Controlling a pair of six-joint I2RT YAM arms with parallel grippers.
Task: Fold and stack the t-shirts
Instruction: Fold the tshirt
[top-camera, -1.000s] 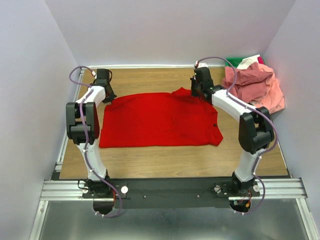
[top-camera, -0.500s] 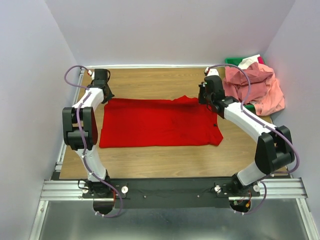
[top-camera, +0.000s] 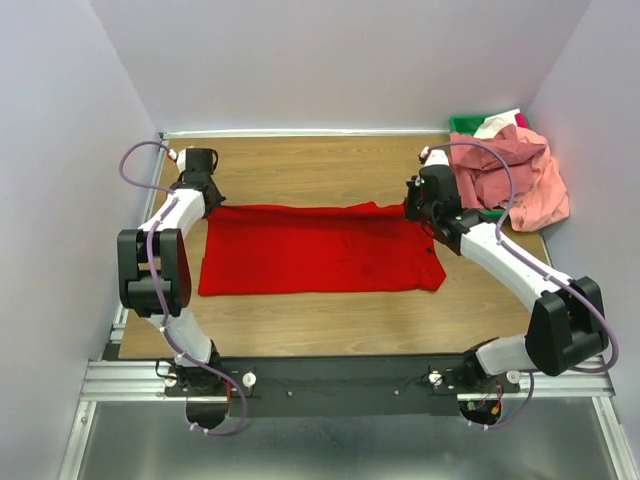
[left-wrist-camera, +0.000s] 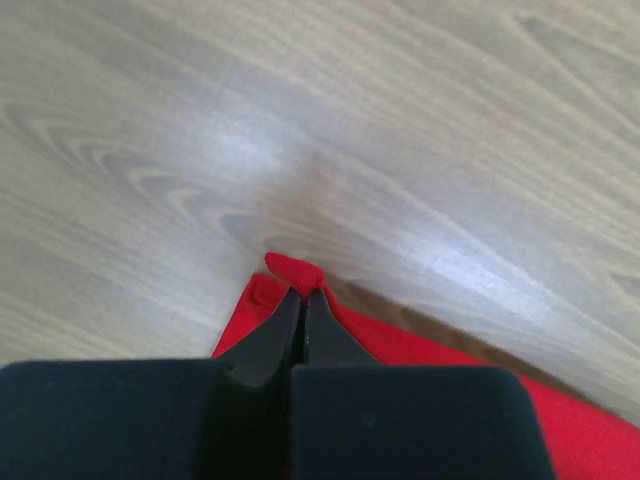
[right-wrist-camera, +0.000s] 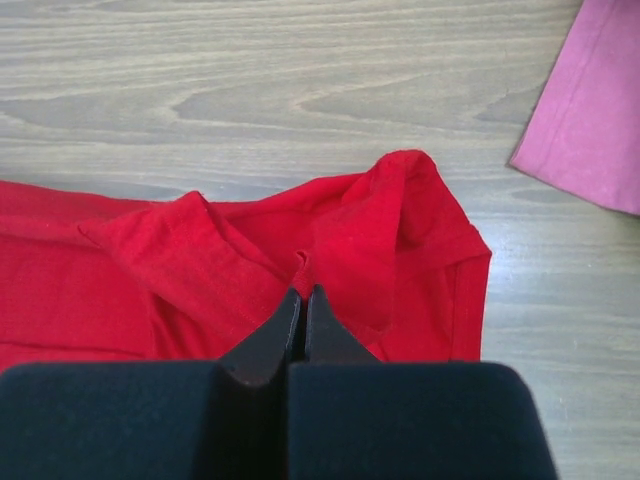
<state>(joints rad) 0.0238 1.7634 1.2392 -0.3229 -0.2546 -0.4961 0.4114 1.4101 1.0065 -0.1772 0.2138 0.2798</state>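
The bright red t-shirt (top-camera: 315, 248) lies spread on the wooden table (top-camera: 320, 170), its far edge pulled taut between both arms. My left gripper (top-camera: 211, 200) is shut on the shirt's far left corner; a red nub (left-wrist-camera: 295, 272) pokes out past the fingertips. My right gripper (top-camera: 409, 209) is shut on a pinch of red cloth (right-wrist-camera: 305, 265) at the far right edge, with bunched folds (right-wrist-camera: 400, 220) around it. The salmon pink t-shirts (top-camera: 510, 175) lie heaped at the far right; one pink edge (right-wrist-camera: 590, 130) shows in the right wrist view.
A green plastic bin (top-camera: 465, 124) sits under the pink heap in the far right corner. White walls close in the table on the left, back and right. The metal rail (top-camera: 340, 378) runs along the near edge.
The right gripper has moved nearer and outward with the shirt's far edge, and the raised far edge has come nearer and straighter over the shirt. The right arm has swung right.
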